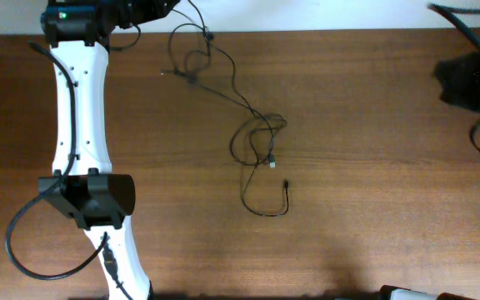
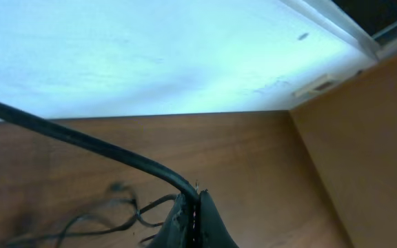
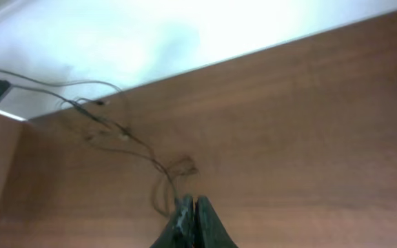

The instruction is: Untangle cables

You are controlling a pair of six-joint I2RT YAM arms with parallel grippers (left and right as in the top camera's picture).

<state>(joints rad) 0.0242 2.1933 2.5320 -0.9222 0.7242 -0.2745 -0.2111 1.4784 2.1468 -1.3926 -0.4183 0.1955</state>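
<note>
The cables point(image 1: 259, 125) lie as one long loose string on the desk point(image 1: 373, 208). It begins at the desk's far edge, under the white wall point(image 1: 348, 12), somewhat left of the middle. There it makes a small tangle of loops, and two strands slant from these toward the middle of the desk. They open there into a second set of crossing loops. A small silvery plug end point(image 1: 272, 162) hangs out of this bunch, and below it an open U-shaped curl ends in another plug point(image 1: 285, 183). No part of the string comes near the desk's near edge or its right edge.

In the left wrist view the left claw point(image 2: 195, 207) has its fingers pressed together. A black cord comes in from the left, looking thick because it is close to the lens, and ends right at the tips, so the claw appears to pinch it. More strands point(image 2: 116, 213) lie blurred on the wood behind. From overhead the left arm point(image 1: 77, 108) runs along the left side up to the far left corner, next to the small tangle.

The right claw point(image 3: 194, 207) is closed, tip against tip, with nothing seen between the fingers. The right arm point(image 1: 473, 83) sits at the right edge, well apart from the cables.
</note>
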